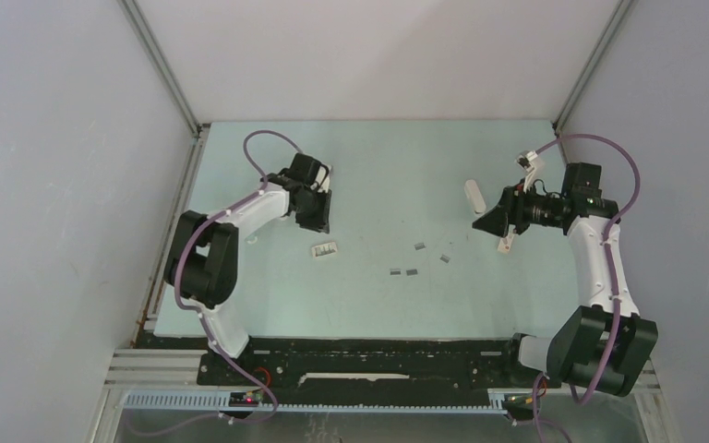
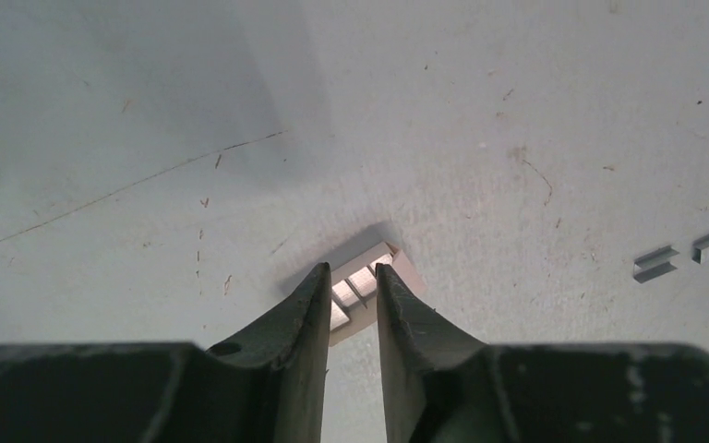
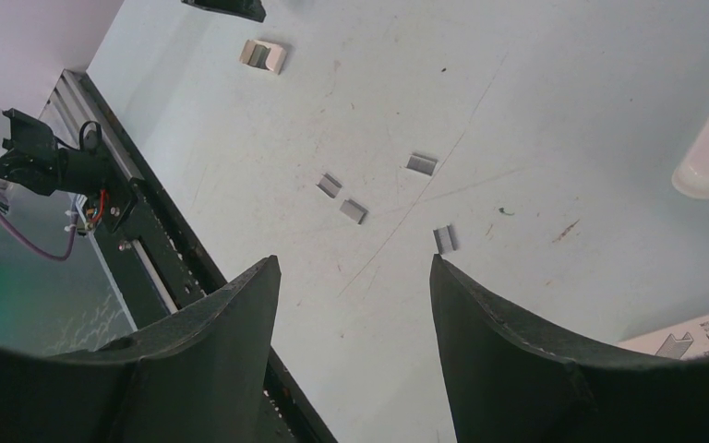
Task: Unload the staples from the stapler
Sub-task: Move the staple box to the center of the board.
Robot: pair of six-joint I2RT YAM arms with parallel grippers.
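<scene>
Stapler (image 1: 473, 196): white, oblong, rounded ends, lying flat. Staples (image 1: 412, 271): four short dark-grey strips, scattered at its 7 o'clock.

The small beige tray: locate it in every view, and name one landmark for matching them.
Top external: the small beige tray lies left of centre on the table.
Left wrist: low centre, just beyond the left gripper.
Right wrist: top left.
Shared landmark: the staples, right of the tray in top external, at the right edge in left wrist, mid-frame in right wrist.
</scene>
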